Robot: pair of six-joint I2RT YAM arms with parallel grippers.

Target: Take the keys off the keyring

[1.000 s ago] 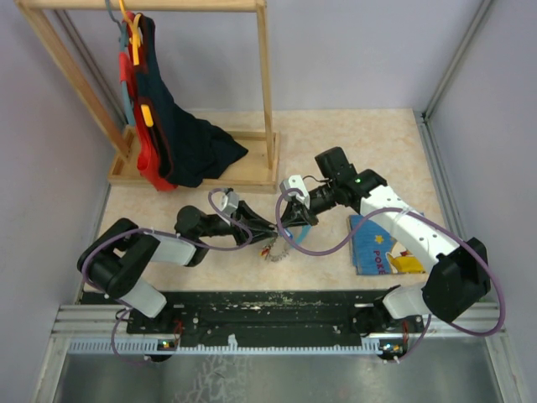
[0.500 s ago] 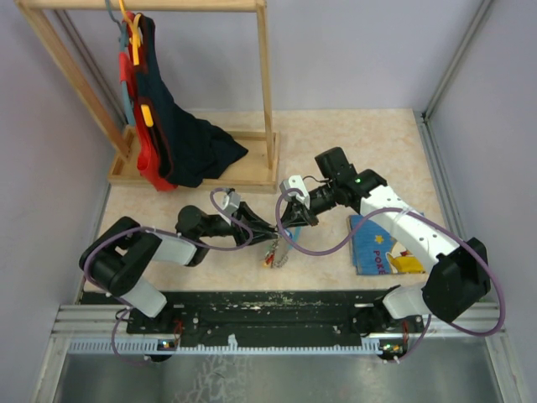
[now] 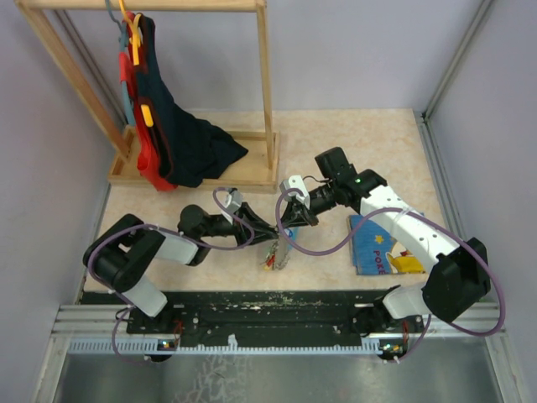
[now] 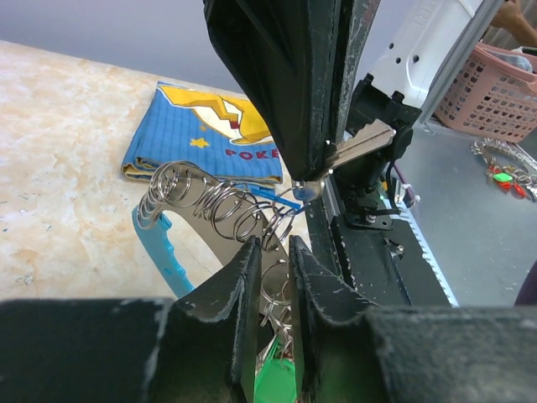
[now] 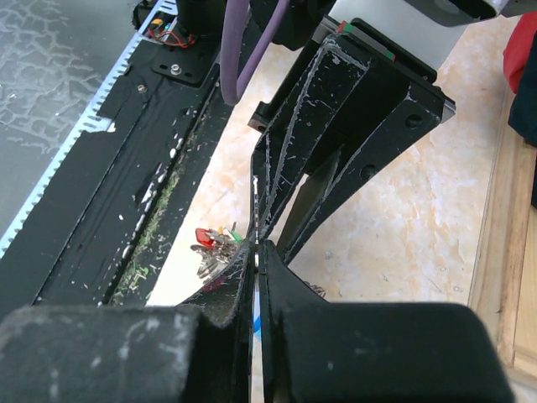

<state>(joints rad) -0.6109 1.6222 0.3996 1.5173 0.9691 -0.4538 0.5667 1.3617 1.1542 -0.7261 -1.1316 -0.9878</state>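
The keyring (image 4: 220, 207) is a chain of silvery rings with a light-blue strap (image 4: 164, 253), stretched between my two grippers above the table. My left gripper (image 4: 274, 243) is closed to a narrow gap on the rings, with a green key head (image 4: 273, 384) between its fingers. My right gripper (image 4: 322, 161) is shut from above; a bare metal key blade (image 4: 362, 143) sticks out of its fingers. In the top view the left gripper (image 3: 269, 230) and right gripper (image 3: 288, 222) nearly touch, and the keys (image 3: 275, 254) hang below them. Red and green keys (image 5: 215, 241) show beside the shut right gripper (image 5: 258, 245).
A blue picture cloth (image 3: 379, 246) lies on the table right of the grippers. A wooden rack (image 3: 267, 101) hung with dark and red clothes stands at the back left. The black rail (image 3: 268, 306) runs along the near edge. Purple cables loop beside both wrists.
My left gripper has narrowed a little on the rings. The hanging keys have dropped a bit lower. The right arm has stayed put.
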